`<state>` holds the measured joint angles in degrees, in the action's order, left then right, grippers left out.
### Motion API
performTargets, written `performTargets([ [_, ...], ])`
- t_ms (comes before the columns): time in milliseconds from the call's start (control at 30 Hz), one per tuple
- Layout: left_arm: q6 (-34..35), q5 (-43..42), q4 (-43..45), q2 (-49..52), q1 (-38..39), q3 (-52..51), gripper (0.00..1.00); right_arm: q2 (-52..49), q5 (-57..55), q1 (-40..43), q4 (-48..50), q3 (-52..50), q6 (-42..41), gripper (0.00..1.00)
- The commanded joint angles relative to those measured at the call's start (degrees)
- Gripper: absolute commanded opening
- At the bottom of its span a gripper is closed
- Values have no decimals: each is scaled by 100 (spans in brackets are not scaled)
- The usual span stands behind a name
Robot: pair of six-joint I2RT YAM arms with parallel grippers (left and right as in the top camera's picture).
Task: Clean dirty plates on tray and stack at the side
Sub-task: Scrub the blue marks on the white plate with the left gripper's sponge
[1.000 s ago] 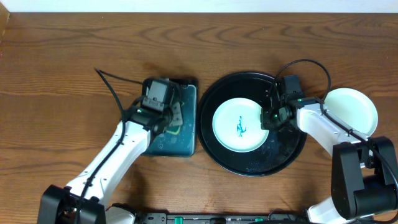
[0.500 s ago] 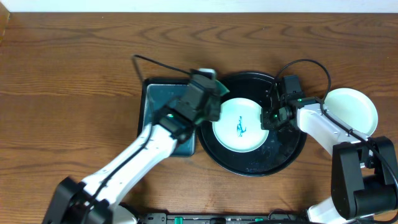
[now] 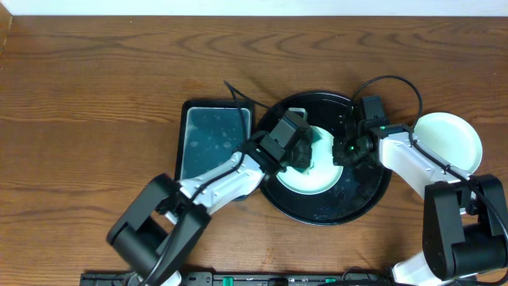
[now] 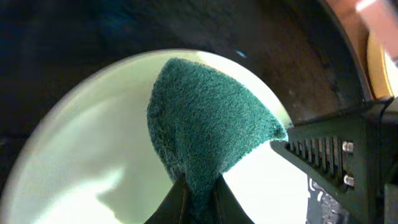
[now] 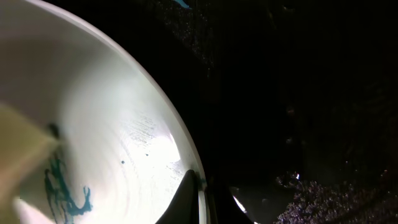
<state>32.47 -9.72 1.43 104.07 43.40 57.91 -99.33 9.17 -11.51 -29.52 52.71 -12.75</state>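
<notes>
A pale mint plate (image 3: pixel 317 176) lies in the round black tray (image 3: pixel 361 195). It fills much of the left wrist view (image 4: pixel 81 162) and the left part of the right wrist view (image 5: pixel 93 112), where a teal scribble (image 5: pixel 62 186) shows on it. My left gripper (image 3: pixel 304 152) is shut on a teal-green sponge (image 4: pixel 205 118) and holds it over the plate's middle, hiding the scribble from overhead. My right gripper (image 3: pixel 343 151) is shut on the plate's right rim (image 5: pixel 200 186).
A rectangular teal tray (image 3: pixel 214 143), wet and without the sponge, lies left of the black tray. A pale plate (image 3: pixel 451 141) sits on the table to the right of the black tray, beside my right arm. The black tray's floor (image 5: pixel 298 93) is wet.
My left gripper has carried the sponge from the teal tray to the right and over the mint plate. The right gripper has stayed on the plate's rim.
</notes>
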Motion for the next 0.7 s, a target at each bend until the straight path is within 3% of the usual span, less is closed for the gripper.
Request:
performTargets([
  [0, 177, -339, 122, 271, 105, 114, 8, -269, -79, -92, -4, -225, 63, 2],
  [233, 118, -358, 109, 767, 136, 114, 8, -269, -79, -92, -7, -225, 63, 2],
  [500, -254, 1547, -841, 929, -85, 114, 7, -269, -76, -92, -9, -225, 63, 2],
  [667, -433, 1834, -992, 929, -393, 116, 7, -269, -76, -92, -9, -225, 63, 2],
])
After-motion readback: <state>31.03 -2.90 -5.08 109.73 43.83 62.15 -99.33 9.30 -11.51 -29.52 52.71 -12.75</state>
